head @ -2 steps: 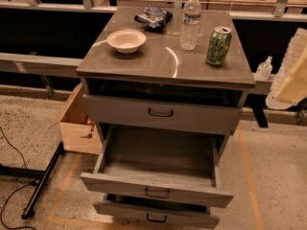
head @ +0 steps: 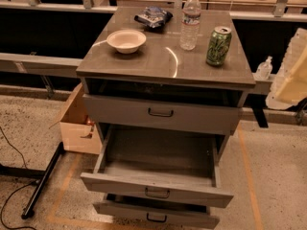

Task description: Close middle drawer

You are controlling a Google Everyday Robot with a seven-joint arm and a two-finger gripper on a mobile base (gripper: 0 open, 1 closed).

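Note:
The middle drawer (head: 156, 188) of the grey cabinet (head: 163, 61) is pulled far out and its tray is empty. Its small dark bar handle (head: 157, 193) is at the front centre. The top drawer (head: 160, 113) above it stands slightly out. The bottom drawer (head: 156, 215) below also sticks out a little. My gripper (head: 292, 75) shows as a pale cream shape at the right edge, level with the cabinet top, well away from the middle drawer and touching nothing.
On the cabinet top stand a white bowl (head: 126, 40), a water bottle (head: 191, 22), a green can (head: 218, 45) and a dark snack bag (head: 153, 17). A cardboard box (head: 76, 123) sits on the floor at the left. A black pole (head: 43, 181) lies on the floor.

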